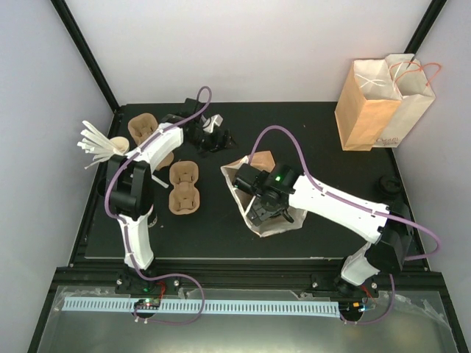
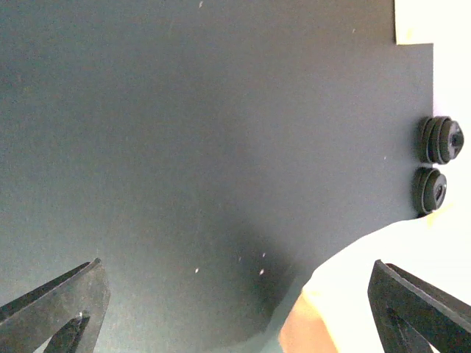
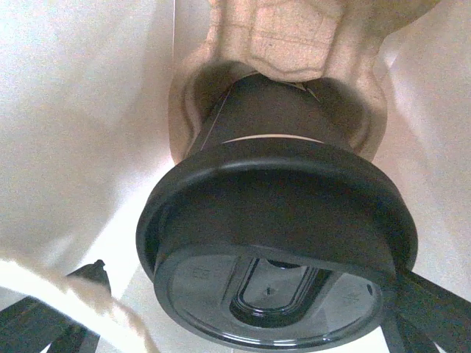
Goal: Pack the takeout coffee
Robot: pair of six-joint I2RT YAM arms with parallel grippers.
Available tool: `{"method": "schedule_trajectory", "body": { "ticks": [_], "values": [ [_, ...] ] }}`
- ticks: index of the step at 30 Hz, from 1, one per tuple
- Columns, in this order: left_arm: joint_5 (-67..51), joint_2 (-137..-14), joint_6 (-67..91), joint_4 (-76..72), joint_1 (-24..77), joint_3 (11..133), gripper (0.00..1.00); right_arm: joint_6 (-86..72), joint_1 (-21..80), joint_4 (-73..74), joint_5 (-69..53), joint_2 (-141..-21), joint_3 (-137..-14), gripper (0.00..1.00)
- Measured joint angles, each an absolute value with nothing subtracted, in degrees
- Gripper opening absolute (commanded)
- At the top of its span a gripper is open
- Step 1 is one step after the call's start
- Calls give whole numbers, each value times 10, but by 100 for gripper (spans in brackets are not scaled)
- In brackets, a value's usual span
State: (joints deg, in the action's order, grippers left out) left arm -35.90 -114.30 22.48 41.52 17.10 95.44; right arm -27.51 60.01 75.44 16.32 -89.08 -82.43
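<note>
Black jaws, right arm [image 1: 331, 202]: spread wide, one on each side of the lid rim. Neither looks clamped on it; one sits just beside the rim, the other a little apart.
Takeout coffee [image 3: 280, 220]: straight ahead of the right jaws, between their tips, with its black lid facing them.
Seat: the cup stands in a brown pulp carrier [image 3: 294, 37] inside a white paper bag [image 3: 73, 110].
Long axis: it runs directly away from the jaws, lid nearest and base deepest in the bag.
String handle [image 3: 66, 301]: it crosses low in front of one jaw, close enough to snag.
Overhead view: the cup is hidden under the right wrist, and the bag sits about mid-bench [image 1: 213, 220].
Left jaws: also wide, with nothing between them, over bare mat.
Loose lids [image 2: 440, 140]: two small stacks at the far edge, in the left wrist view.
Nearer arm: the right, by far; the left arm [image 1: 136, 184] is well apart, toward the back of the bench.
Stage, as a judgement: the coffee looks already set down in the bag.
Next move, as a judgement: back out along the cup's axis, with the jaws wide so they clear the rim and the string.
</note>
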Motion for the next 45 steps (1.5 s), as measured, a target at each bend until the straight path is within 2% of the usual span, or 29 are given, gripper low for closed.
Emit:
{"method": "schedule_trajectory", "body": {
  "ticks": [13,25,26,27,30,32,34,37,41,45],
  "values": [
    [-364,-1068,224,431,171,896,99,-245,577,799,142,-916,-918,100],
    [-359,-928,214,453,171,821,99,-229,563,812,106,-912,-933,100],
    [-357,-921,214,457,171,818,99,-230,560,805,120,-904,-933,88],
    [-356,-910,214,460,171,815,99,-233,554,812,136,-901,-940,88],
    [-350,-892,214,465,171,812,99,-236,539,827,164,-922,-976,100],
    [-344,-882,214,470,171,812,99,-230,540,794,150,-917,-958,100],
    [-336,-873,213,475,171,812,99,-234,536,792,163,-912,-950,95],
    [-325,-858,213,479,171,811,99,-232,517,816,170,-931,-980,100],
    [-311,-835,213,483,170,811,99,-229,527,803,176,-933,-960,99],
    [-300,-809,214,485,169,810,99,-227,459,776,140,-925,-957,100]
  ]
}}
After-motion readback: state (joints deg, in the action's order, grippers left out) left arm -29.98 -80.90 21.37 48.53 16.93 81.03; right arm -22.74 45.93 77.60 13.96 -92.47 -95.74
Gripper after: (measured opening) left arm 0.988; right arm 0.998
